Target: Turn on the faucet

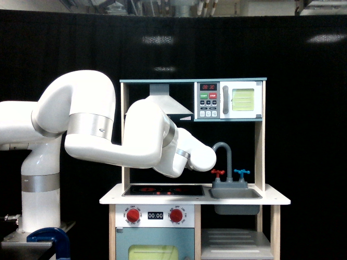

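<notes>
Exterior view | arm's wrist end (203, 158) touches the view's left of faucet (223, 154) | handles lower, rightward | end effector hidden, opening unknown

Glossy white, thick-bodied robot arm (108, 135) of rounded tubular segments. Brushed silver metal bands ring the joints: one on the upright base column (39, 183), one on the large upper elbow (89, 125), narrower ones near the wrist (181, 154). Bulbous white end segment (201, 158); tool hidden. Small dark mark on the elbow band.
</notes>
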